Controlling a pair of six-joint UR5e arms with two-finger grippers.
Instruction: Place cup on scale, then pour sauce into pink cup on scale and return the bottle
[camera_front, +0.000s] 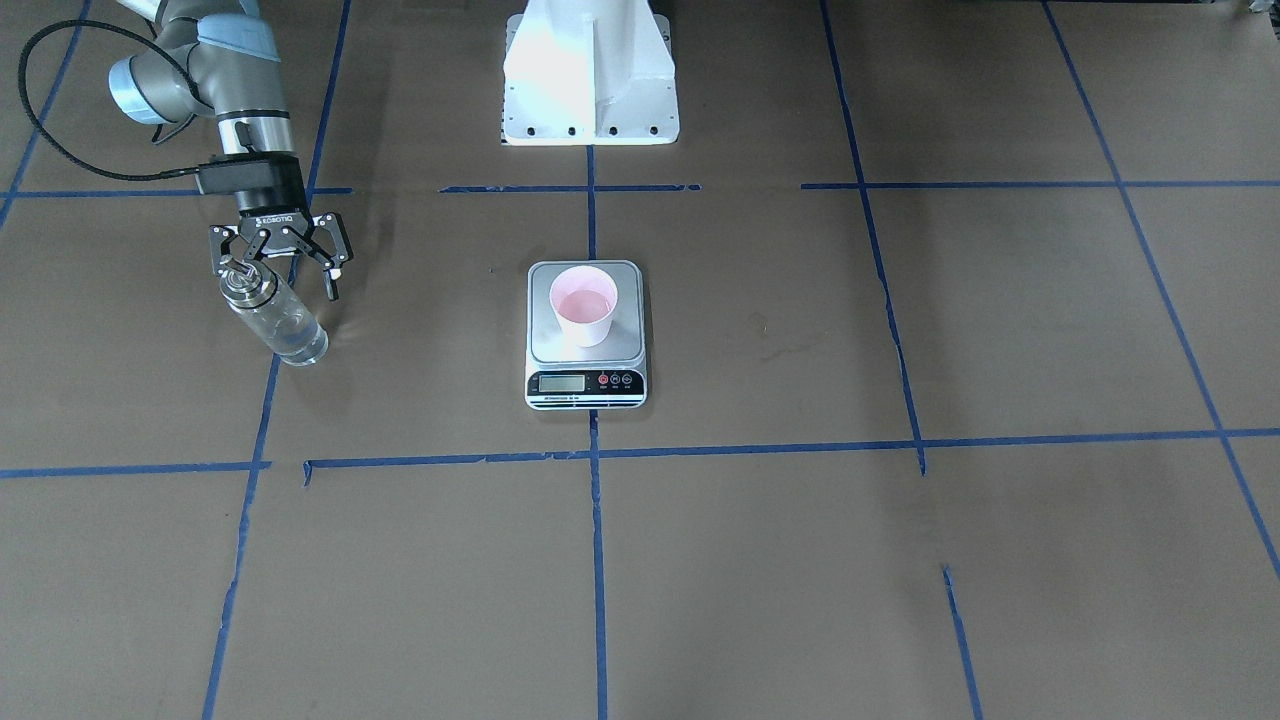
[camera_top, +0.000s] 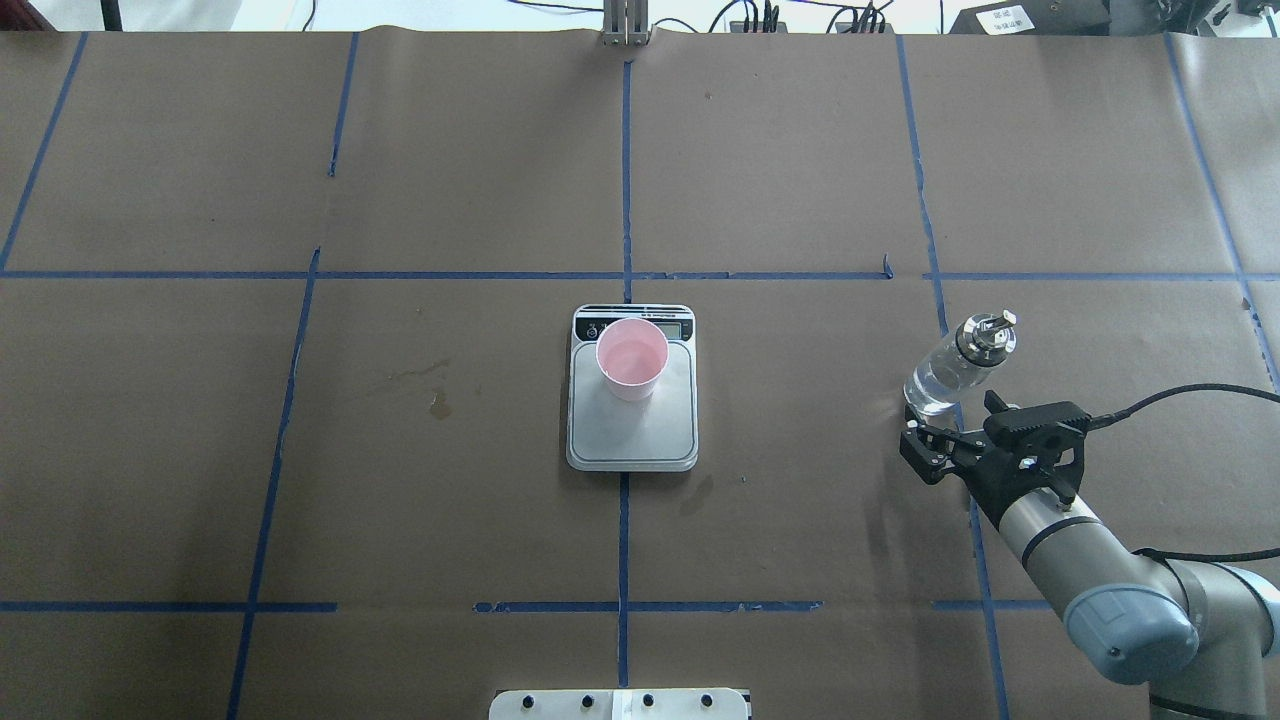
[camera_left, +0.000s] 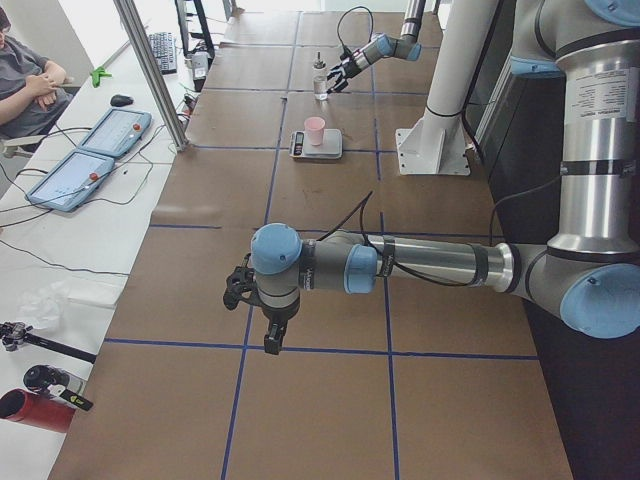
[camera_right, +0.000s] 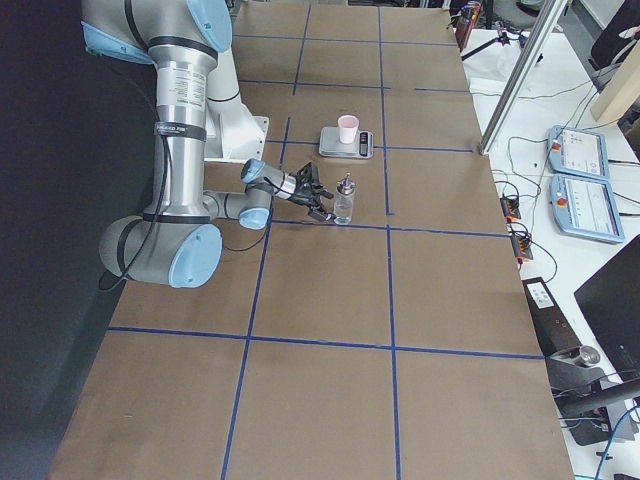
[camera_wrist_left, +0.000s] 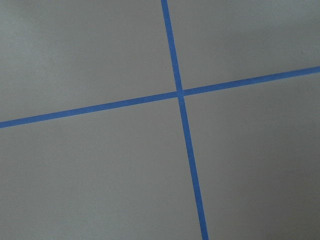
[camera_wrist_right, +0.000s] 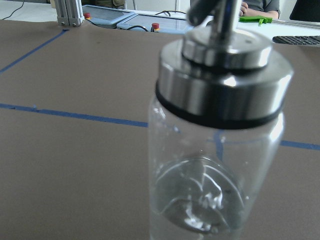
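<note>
The pink cup (camera_front: 585, 305) stands upright on the silver scale (camera_front: 586, 385) at the table's middle, with a little clear liquid in it; it also shows in the overhead view (camera_top: 632, 358) on the scale (camera_top: 632, 440). The clear glass bottle (camera_front: 278, 322) with a silver cap stands upright on the table, with a little clear sauce at its bottom. My right gripper (camera_front: 280, 275) is open, right beside the bottle (camera_top: 945, 375) and not closed on it. The bottle fills the right wrist view (camera_wrist_right: 215, 145). My left gripper (camera_left: 262, 322) hangs over bare table far from the scale; it is open.
The table is brown paper with blue tape lines (camera_wrist_left: 180, 95). The robot's white base (camera_front: 590, 75) stands behind the scale. A small stain (camera_top: 438, 405) lies left of the scale. Operators' tablets (camera_left: 85, 160) and a person are beyond the far table edge.
</note>
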